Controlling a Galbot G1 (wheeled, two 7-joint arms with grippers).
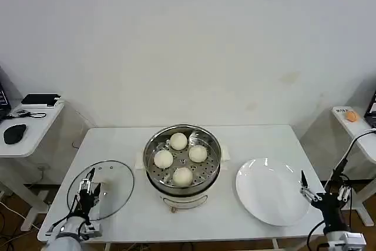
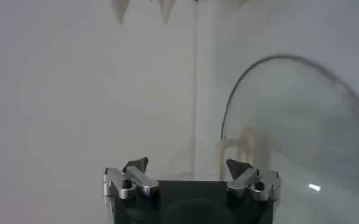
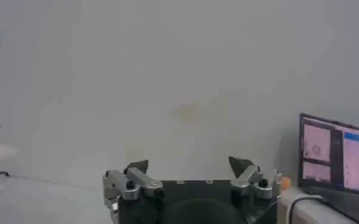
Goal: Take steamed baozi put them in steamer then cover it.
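Note:
The steamer [image 1: 183, 187], a shiny steel pot on a cream base, stands uncovered at the table's middle. Several steamed baozi lie on its perforated tray, among them one at the back [image 1: 178, 141] and one at the front [image 1: 183, 176]. The round glass lid [image 1: 111, 174] lies flat on the table to the steamer's left. My left gripper [image 1: 89, 181] hovers over the lid's near part, open and holding nothing. In the left wrist view the left gripper [image 2: 188, 167] shows wide-spread jaws before the lid [image 2: 301, 122]. My right gripper [image 1: 304, 187] waits open at the table's right front; the right wrist view shows the right gripper [image 3: 188, 165] with nothing in it.
A bare white plate [image 1: 273, 191] lies right of the steamer, close to my right gripper. A side table [image 1: 23, 127] with a black mouse and devices stands on the left. Another side table [image 1: 352, 123] stands on the right, with a lit laptop screen [image 3: 337, 155].

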